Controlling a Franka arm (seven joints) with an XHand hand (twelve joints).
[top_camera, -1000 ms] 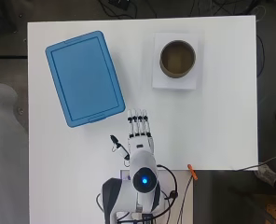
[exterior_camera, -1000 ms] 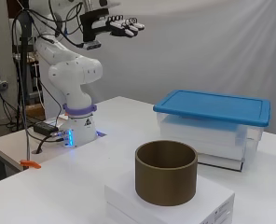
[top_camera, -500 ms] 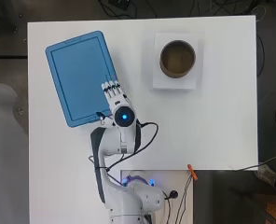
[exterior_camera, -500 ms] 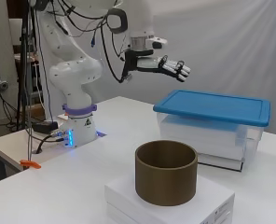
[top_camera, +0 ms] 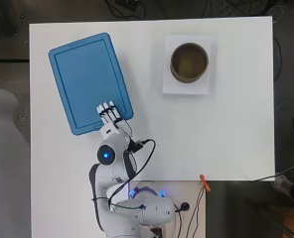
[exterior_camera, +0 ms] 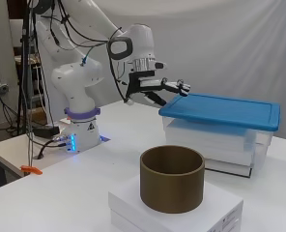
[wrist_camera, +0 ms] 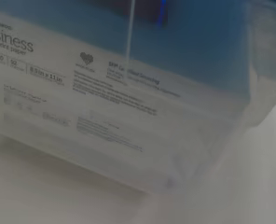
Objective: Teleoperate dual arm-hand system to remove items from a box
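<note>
A clear plastic box with a blue lid stands at the table's left in the overhead view. The lid is on the box. My hand reaches over the lid's near edge, fingers straight and flat, holding nothing. In the side view the hand hovers at the lid's far left corner, at lid height or just above it. The wrist view is filled by the box's clear wall, with printed packaging behind it and the blue lid above.
A brown open cylinder stands on a flat white box at the far right of the table; in the side view this cylinder is nearest the camera. An orange clip lies at the table's near edge.
The arm has swung from above its base out and down toward the blue-lidded box. The hand now reaches the lid's near edge, fingers still straight.
</note>
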